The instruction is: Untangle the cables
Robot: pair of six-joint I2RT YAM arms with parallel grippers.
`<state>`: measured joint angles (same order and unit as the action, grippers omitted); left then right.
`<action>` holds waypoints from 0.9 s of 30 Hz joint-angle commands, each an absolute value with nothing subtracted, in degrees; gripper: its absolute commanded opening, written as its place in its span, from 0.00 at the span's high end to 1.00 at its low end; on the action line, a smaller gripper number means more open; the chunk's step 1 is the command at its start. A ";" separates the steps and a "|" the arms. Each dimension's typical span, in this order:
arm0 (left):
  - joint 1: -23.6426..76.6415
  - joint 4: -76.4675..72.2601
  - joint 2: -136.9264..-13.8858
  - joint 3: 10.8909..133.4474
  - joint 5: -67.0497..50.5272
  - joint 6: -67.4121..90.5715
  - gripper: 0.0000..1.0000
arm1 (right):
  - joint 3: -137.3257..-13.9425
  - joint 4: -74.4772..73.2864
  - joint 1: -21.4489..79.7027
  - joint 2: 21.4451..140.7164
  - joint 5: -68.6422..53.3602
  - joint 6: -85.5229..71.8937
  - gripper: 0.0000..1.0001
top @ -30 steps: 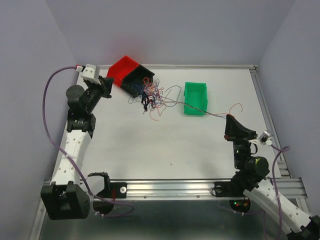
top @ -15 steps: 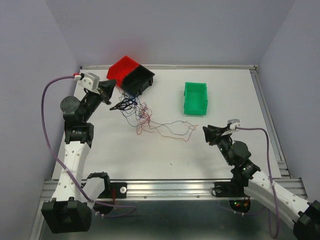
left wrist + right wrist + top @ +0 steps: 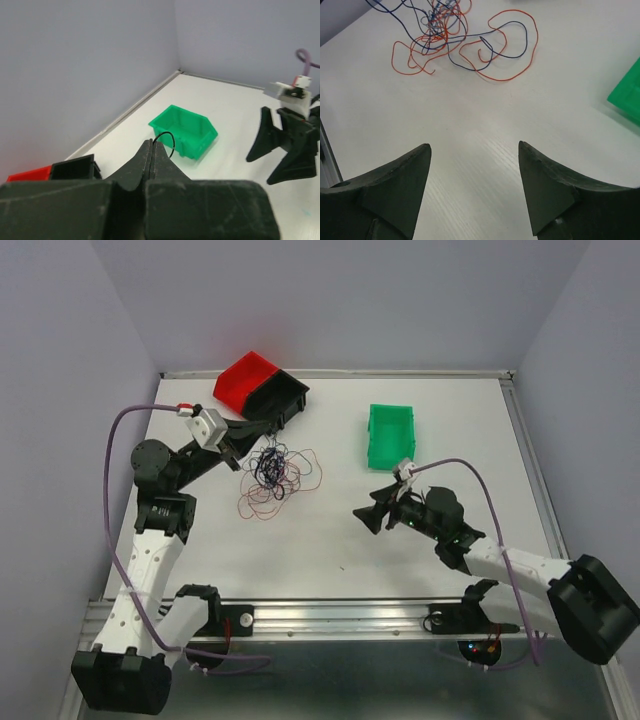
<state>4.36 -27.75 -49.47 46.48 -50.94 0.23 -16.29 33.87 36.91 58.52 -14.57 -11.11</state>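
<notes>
The cables (image 3: 273, 476) lie as a loose tangle of thin red, orange, blue and black strands left of the table's middle. My left gripper (image 3: 255, 436) hovers at the tangle's upper left edge. In the left wrist view my left gripper (image 3: 151, 143) is shut on a thin black cable (image 3: 167, 139) that loops out of its tips. My right gripper (image 3: 363, 518) is low over the table to the right of the tangle, pointing at it. In the right wrist view it (image 3: 474, 146) is open and holds nothing, and the cables (image 3: 454, 41) lie well ahead of its tips.
A green bin (image 3: 390, 436) stands right of the tangle, just behind my right gripper; its corner (image 3: 627, 97) shows in the right wrist view. A red and black bin (image 3: 262, 390) sits at the back left, close to my left gripper.
My right gripper let go of the stretched strand, opened wide and swung left toward the table's middle. My left gripper moved right and forward, and the spread cables gathered into a loose pile.
</notes>
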 commanded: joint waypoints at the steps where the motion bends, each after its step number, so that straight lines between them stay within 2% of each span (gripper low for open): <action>1: 6.67 -30.33 -45.97 46.93 -55.46 -2.89 1.00 | -24.68 48.76 39.19 68.33 -22.41 -8.70 0.23; 4: 7.03 -29.80 -45.09 46.85 -56.86 -3.16 1.00 | -28.38 53.43 42.43 74.95 -22.33 -6.77 0.17; 5: 7.38 -29.71 -44.13 46.76 -57.74 -3.34 1.00 | -31.00 55.00 44.10 81.24 -22.15 -5.55 0.16; 14: 8.35 -29.71 -43.95 46.67 -60.99 -2.90 1.00 | -44.55 64.24 50.80 100.53 -20.93 -1.32 0.19; 15: 8.52 -29.79 -44.12 46.76 -61.78 -2.90 1.00 | -45.34 65.81 51.06 103.77 -19.70 -1.93 0.23; 16: 8.53 -29.79 -44.03 46.84 -62.05 -2.90 1.00 | -46.40 68.88 51.33 105.02 -18.56 -2.54 0.56; 17: 8.53 -29.71 -43.86 46.85 -61.27 -2.90 1.00 | -46.67 69.78 51.33 105.90 -18.11 -3.59 0.76; 18: 8.53 -29.53 -43.42 46.76 -56.47 -3.07 1.00 | -46.58 70.31 51.33 106.52 -17.06 -4.21 0.93; 19: 8.53 -28.40 -42.98 46.58 -52.16 -4.12 1.00 | -46.06 71.36 51.33 106.70 -14.70 -4.74 1.00; 20: 8.44 -27.87 -41.76 46.32 -46.81 -4.30 1.00 | -44.05 71.80 51.33 106.35 -13.20 -5.09 0.99; 21: 8.44 -27.77 -41.31 45.88 -34.92 -4.48 1.00 | -42.55 73.11 51.24 105.91 -11.88 -5.53 0.99; 23: 8.18 -27.95 -40.43 45.00 -21.60 -4.57 1.00 | -38.00 74.18 51.33 103.54 -7.31 -6.76 0.99; 24: 7.91 -28.56 -40.43 45.00 -10.57 -4.22 1.00 | -36.40 74.96 51.24 102.67 -4.42 -7.20 0.99; 27: 4.49 -28.74 -40.34 45.61 -0.56 -1.85 1.00 | -30.00 75.94 51.33 97.93 2.08 -9.31 1.00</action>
<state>7.27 -25.41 -41.52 44.97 -25.08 -3.42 -36.71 68.31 51.31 103.55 -8.80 -6.70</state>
